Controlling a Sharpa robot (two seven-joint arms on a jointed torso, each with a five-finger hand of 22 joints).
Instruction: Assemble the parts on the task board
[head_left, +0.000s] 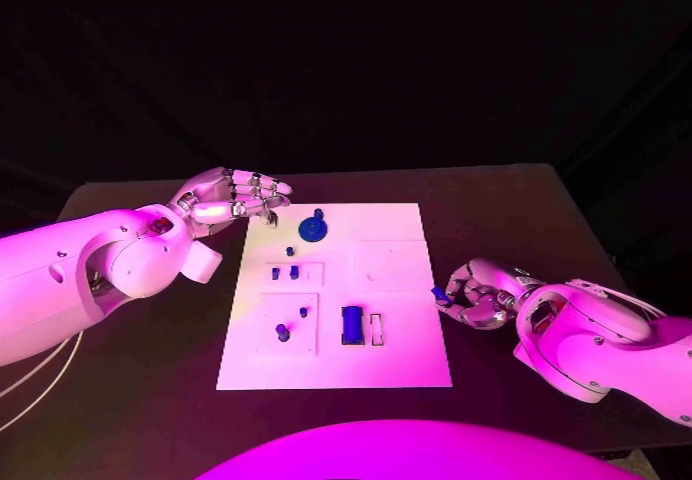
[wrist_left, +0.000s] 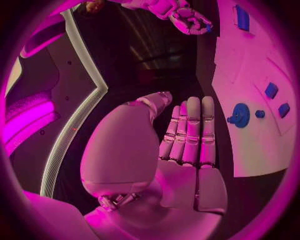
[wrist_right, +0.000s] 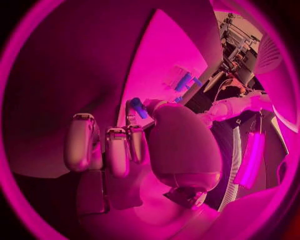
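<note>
Parts lay scattered over the task board, the white plate in the middle of the black table. A small blue peg sat just off the board's right edge, pinched at the fingertips of the right hand; the right wrist view showed the same peg held between thumb and a finger, its long axis pointing towards the board. So the right hand was grasping that piece, with the board lying directly to its left, close by.

On the board itself, a round blue knob stood near the far left corner, two short blue pegs stood a little nearer the robot than the knob, and a dark blue block sat upright in the near half beside an open slot. Two more small blue pieces lay to the left of that block.

The left hand hovered at the board's far left corner, just beside the knob, fingers together and fairly straight, holding nothing and touching nothing that could be seen. The right hand, already carrying a part, seemed the one placed to make the coming insertion, probably into a seat on the board's right half.
</note>
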